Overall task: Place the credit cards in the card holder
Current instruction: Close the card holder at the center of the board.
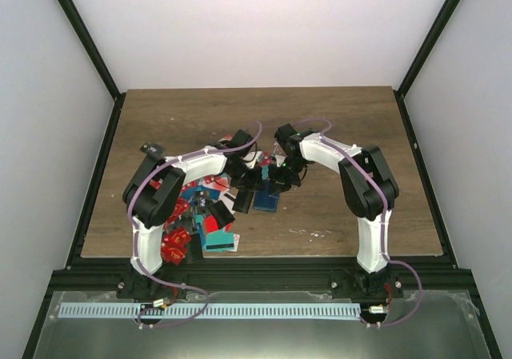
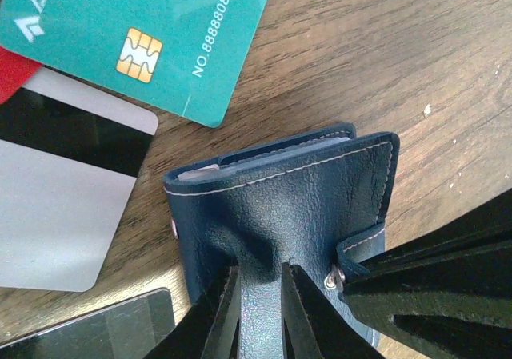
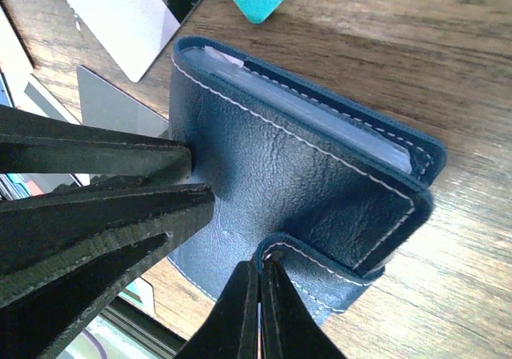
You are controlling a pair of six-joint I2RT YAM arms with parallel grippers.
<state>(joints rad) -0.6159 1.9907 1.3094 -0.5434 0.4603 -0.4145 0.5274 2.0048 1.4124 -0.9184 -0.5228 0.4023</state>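
Observation:
The dark blue card holder (image 1: 266,202) lies closed on the wooden table, with clear plastic sleeve edges showing in its slot (image 3: 320,107). My left gripper (image 2: 260,275) presses on the holder's cover (image 2: 296,191), which dimples around the fingertips. My right gripper (image 3: 260,267) is shut on the holder's clasp tab (image 3: 320,267); its dark fingers (image 2: 424,287) also show in the left wrist view. In the top view both grippers, left (image 1: 252,187) and right (image 1: 278,185), meet over the holder. A teal card (image 2: 136,31), a white card with a black stripe (image 2: 56,199) and a black card (image 2: 104,327) lie beside it.
A heap of mostly red cards (image 1: 172,247) and a teal card (image 1: 220,243) lie near the left arm's base. More cards spread under the left arm (image 1: 196,195). A small black object (image 1: 150,148) sits at the table's left edge. Black frame posts border the table.

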